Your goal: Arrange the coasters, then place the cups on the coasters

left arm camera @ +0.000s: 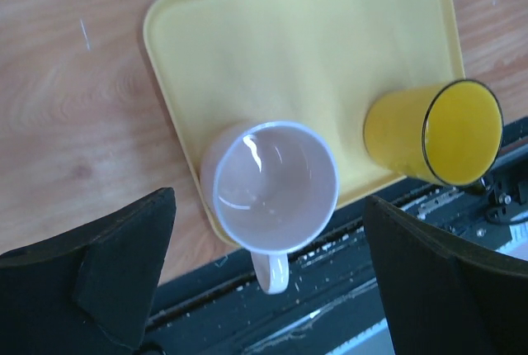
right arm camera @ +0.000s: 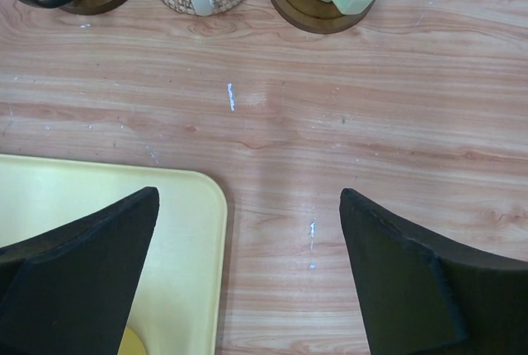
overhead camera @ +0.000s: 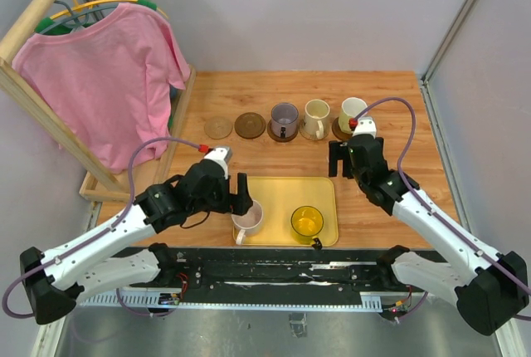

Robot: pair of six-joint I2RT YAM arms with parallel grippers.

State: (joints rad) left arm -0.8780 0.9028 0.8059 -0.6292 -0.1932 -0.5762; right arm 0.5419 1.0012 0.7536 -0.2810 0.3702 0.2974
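Wood-grain desk [overhead camera: 398,100], seen from the top external view, carries a far row of five coasters. The purple-grey cup [overhead camera: 284,116], cream cup [overhead camera: 316,114] and pale-green cup [overhead camera: 352,110] are seated on the three right-hand ones. The tan coaster [overhead camera: 218,127] and dark brown coaster [overhead camera: 249,124] at the left end are bare. The pink cup [overhead camera: 248,217] and yellow cup [overhead camera: 307,222] stand on the yellow tray [overhead camera: 282,187], near the arm bases. The left jaws hang just beside the pink cup. The right jaws hover between the tray and the row.

Left wrist view: the left jaws stand wide and hold nothing. The pink cup sits upright at the tray's near left corner, between the two fingers [left arm camera: 115,272] and just ahead of them. Its handle [left arm camera: 271,271] points toward the desk's near edge, crosswise to the closing line, so you should expect the grip to land on the cup body.

Right wrist view: the right jaws are spread wide and empty over bare desk beside the tray's far right corner. The three seated cups lie ahead.

Both bare coasters lie beyond the pink cup on the left side. Judge the left arm nearer to both.
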